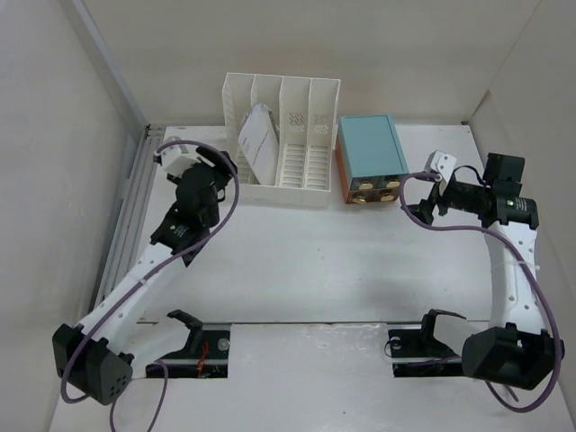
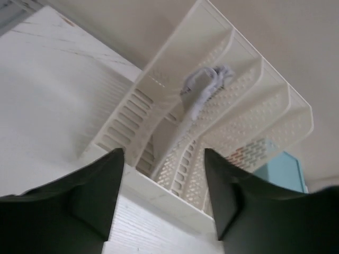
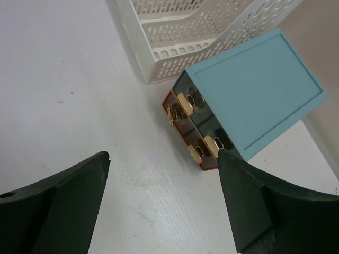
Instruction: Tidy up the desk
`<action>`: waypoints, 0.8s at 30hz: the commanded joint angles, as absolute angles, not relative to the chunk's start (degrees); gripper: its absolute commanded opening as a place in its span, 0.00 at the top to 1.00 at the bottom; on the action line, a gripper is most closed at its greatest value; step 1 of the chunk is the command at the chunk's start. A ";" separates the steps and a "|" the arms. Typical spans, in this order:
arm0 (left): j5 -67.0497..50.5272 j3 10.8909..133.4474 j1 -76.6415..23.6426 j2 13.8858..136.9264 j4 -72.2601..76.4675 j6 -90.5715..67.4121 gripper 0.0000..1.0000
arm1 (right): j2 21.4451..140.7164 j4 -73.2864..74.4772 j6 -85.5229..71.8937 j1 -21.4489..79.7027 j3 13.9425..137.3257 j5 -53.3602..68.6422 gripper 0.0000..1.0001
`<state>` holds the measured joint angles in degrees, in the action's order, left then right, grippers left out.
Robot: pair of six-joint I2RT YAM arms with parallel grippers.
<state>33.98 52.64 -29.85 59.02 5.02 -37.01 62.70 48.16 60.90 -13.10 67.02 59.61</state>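
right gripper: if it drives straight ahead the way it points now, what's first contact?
Most likely the teal drawer box. The open right gripper aims at its front face with the gold handles. Only bare desk lies between, though depth is unclear.

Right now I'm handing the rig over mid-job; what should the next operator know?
Left end effector: open, empty, facing the white file rack.
Right end effector: open, empty, facing the gold knobs of the teal drawer box.
Rack and box stand side by side at the far edge of the desk; papers stand in the rack near its left end.
Done: papers appear filed.
Left: nothing loose shows; confirm before parking.
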 commanded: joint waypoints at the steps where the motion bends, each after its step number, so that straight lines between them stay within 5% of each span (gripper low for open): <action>1: 32.87 50.19 -26.29 60.19 10.63 -36.30 0.38 | 61.61 43.95 58.97 -13.97 66.36 62.14 0.12; 24: 5.72 60.64 -5.63 93.60 15.38 -34.80 0.39 | 63.28 44.47 59.50 -15.03 66.36 62.14 0.12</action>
